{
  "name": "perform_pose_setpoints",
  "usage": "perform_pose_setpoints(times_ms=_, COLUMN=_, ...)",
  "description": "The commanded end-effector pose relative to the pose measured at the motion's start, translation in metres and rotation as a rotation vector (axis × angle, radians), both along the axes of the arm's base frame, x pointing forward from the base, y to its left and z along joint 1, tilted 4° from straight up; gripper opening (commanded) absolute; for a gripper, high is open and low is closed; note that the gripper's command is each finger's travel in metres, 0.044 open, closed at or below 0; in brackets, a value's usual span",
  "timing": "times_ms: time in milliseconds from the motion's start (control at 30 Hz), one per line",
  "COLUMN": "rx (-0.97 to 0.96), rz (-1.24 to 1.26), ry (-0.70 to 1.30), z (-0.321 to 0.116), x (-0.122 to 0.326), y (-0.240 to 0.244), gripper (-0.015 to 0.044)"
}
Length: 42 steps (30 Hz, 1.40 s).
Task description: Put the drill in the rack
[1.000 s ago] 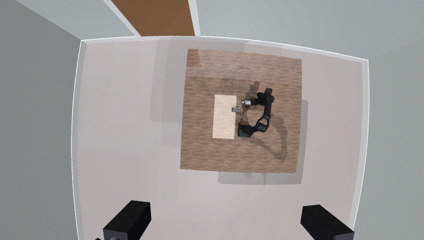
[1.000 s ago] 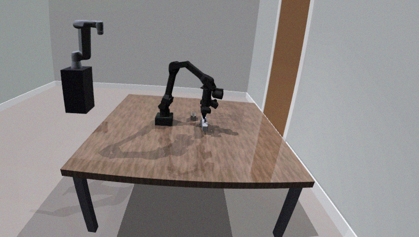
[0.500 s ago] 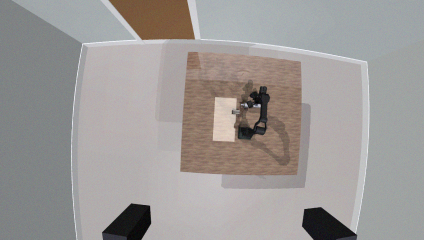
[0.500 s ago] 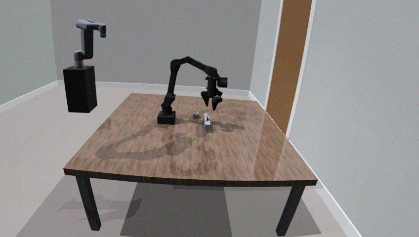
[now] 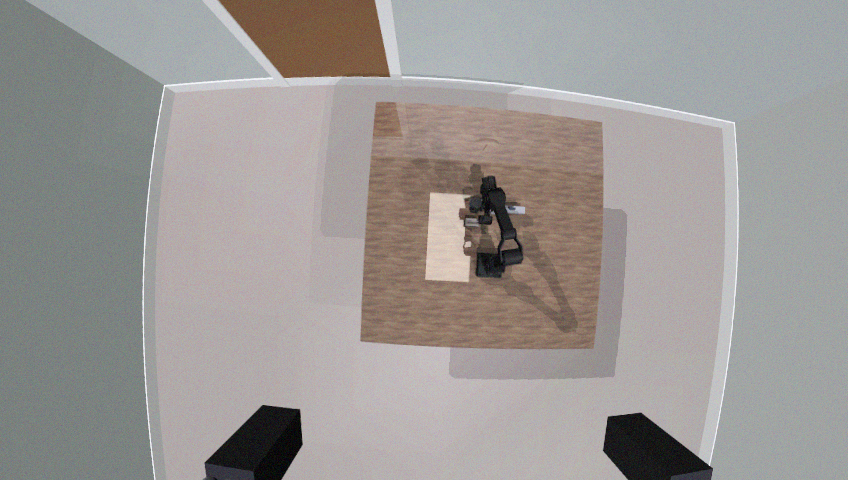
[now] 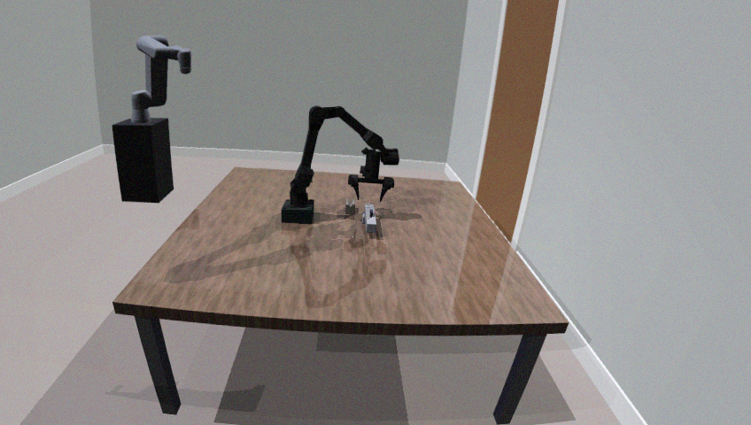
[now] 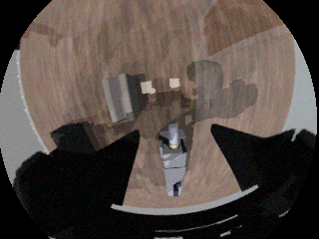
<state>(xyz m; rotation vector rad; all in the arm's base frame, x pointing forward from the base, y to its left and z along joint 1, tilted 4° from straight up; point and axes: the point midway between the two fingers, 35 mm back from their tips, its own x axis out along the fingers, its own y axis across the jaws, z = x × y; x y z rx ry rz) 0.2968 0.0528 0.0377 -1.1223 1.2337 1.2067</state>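
My gripper [image 6: 369, 199] [image 7: 175, 130] is open and empty, above the far part of the grey fixture [image 5: 519, 209] [image 6: 370, 225] [image 7: 174, 175], with one fingertip on each side in the wrist view. The drill [image 7: 172, 134] is a small pale rod with a yellow band, at the upper end of the fixture in the wrist view; how deep it sits cannot be told. A small dark part [image 7: 176, 188], apparently the key, shows near the fixture's other end. The grey rack [image 5: 471, 222] [image 6: 350, 208] [image 7: 119, 100] stands to the side, left of the fixture, and looks empty. The arm partly hides the fixture from above.
The wooden table [image 5: 410, 315] [image 6: 252, 284] bears the arm's base [image 5: 488, 265] [image 6: 298, 212], left of the rack in the exterior view. A pale bright patch [image 5: 447, 237] lies on the table beside the rack. Another robot arm [image 6: 156, 68] stands on a black pedestal [image 6: 142, 160] beyond the table.
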Motion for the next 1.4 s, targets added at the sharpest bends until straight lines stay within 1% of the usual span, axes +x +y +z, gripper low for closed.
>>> perform_pose_setpoints(times_ms=0, rx=0.003, rz=0.030, ry=0.003, z=-0.003, x=-0.002, y=0.001, gripper=0.0440)
perform_pose_setpoints(times_ms=367, rx=0.003, rz=0.030, ry=0.003, z=-0.006, x=-0.002, y=0.001, gripper=0.0440)
perform_pose_setpoints(times_ms=1367, rx=0.002, rz=0.030, ry=0.003, z=-0.053, x=-0.005, y=-0.011, gripper=0.0440)
